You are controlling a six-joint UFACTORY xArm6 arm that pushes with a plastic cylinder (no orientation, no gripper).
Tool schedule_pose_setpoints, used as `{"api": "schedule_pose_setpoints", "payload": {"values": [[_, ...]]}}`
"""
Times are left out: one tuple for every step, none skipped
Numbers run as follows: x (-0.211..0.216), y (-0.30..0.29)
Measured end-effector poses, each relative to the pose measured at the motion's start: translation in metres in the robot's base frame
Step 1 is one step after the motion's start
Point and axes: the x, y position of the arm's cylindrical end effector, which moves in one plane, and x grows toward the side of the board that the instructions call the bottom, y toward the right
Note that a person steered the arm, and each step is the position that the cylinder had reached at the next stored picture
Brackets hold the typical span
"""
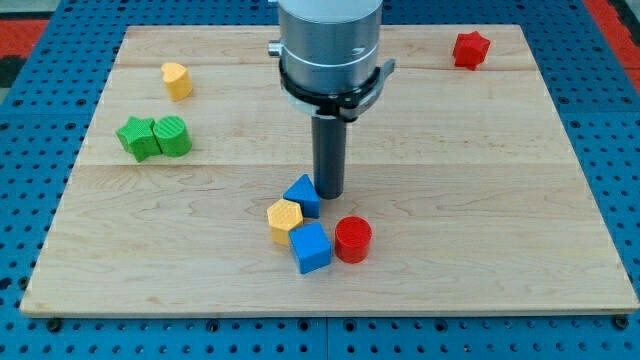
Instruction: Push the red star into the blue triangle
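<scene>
Red star (471,49) sits at the view's top right — well apart from my tip (329,194) (touching blue triangle (303,194)).

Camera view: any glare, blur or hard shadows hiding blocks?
Camera view: light is even and diffuse, no glare on the wooden board; shadows are soft and short, beside each block; focus is sharp across the board, so the red star at the view's top right and the blue triangle read clearly; my tip sits just right of the triangle; the arm's housing crops at the view's top.
</scene>
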Motion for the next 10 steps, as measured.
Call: {"api": "schedule_pose_setpoints", "payload": {"values": [[-0.091, 0.082], [-0.158, 0.193], [-0.196, 0.277], [-0.211, 0.24], [-0.212, 0.173], [-0.245, 0.223], [-0.244, 0.159], [-0.185, 0.023], [-0.156, -0.014], [-0.164, -0.019]]}}
